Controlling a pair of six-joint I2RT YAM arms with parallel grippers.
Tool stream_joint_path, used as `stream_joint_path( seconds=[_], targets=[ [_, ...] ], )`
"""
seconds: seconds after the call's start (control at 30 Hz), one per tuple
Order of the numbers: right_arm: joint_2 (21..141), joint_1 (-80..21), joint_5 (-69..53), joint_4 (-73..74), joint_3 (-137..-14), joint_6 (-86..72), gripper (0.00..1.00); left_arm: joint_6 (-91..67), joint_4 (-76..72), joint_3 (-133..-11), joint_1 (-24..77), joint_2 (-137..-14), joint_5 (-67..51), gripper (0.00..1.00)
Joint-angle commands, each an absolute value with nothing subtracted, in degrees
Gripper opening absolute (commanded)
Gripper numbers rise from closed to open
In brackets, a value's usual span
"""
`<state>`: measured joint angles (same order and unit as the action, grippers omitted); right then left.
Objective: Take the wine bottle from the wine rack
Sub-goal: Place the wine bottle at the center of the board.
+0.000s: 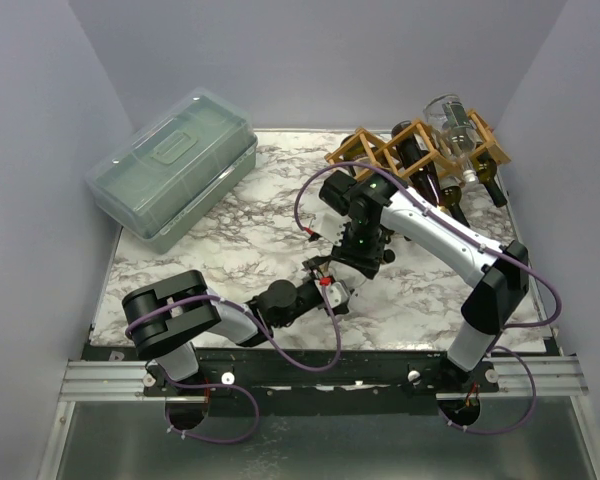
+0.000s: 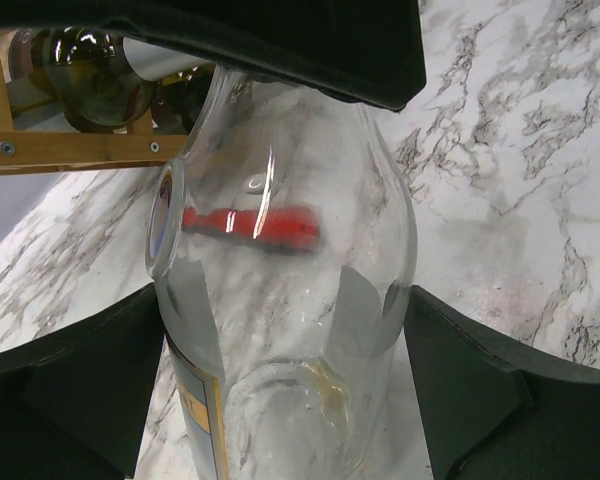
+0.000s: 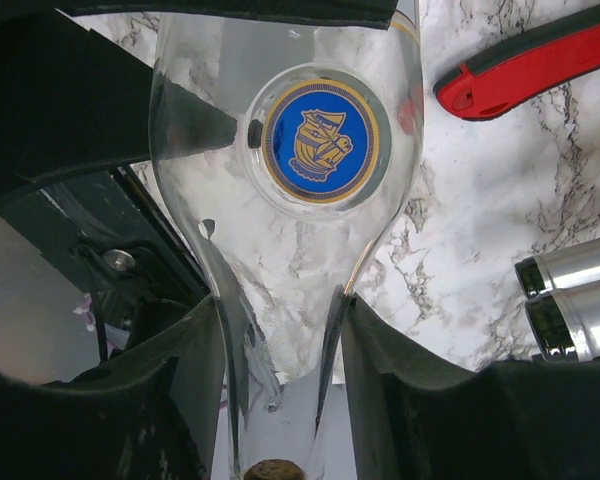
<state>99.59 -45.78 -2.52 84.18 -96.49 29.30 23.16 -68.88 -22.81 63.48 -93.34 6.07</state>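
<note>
**A:** Start at the right pincer [image 3: 280, 335]. What has it got?

**B:** It is opening at the neck of a clear glass bottle [image 3: 290, 230], the one with the blue and gold badge on its shoulder. It looks like it is letting go.

**A:** And the left pincer [image 2: 283, 310]?

**B:** Spread wide, one finger on each side of the bottle's body. The fingers [image 2: 70, 390] look to meet the glass, but I cannot tell whether they press it or only flank it.

**A:** Where is the bottle, then?

**B:** Between the two arms, over the middle of the marble surface [image 1: 230, 250]. I cannot say whether it rests on the surface or hangs just above it.

**A:** And the rack?

**B:** The wooden rack [image 2: 80, 150] is at the far right corner, well apart from the held bottle. It carries dark bottles [image 1: 425, 178] and a second clear bottle [image 1: 458, 125] on top. A lidded plastic box [image 1: 175, 170] sits at the far left, away from both arms.

**A:** How far along, would you say?

**B:** I judge the main part still to come, because the bottle is out of the rack and away from it. What is left, I would guess, is to set it in the rack, then let go.
</note>
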Motion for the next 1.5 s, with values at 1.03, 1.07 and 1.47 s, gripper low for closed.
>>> stream_joint_path(
  seconds=[1.03,1.07,1.47],
  targets=[
    [86.64,-30.62,-33.34,63.56,-101.89,21.67,0.90,13.06,-75.83,-17.62,63.41,-94.17,7.36,0.53],
    [85.01,-29.00,-35.71,60.92,-99.72,20.52,0.90,12.58,-76.13,-17.58,63.39,-94.30,7.38,0.53],
    [71.43,-25.14,-38.53,41.33,-76.71,15.45,0.92,10.30,-77.10,-17.38,63.37,-94.26,7.38,0.52]
  ],
)
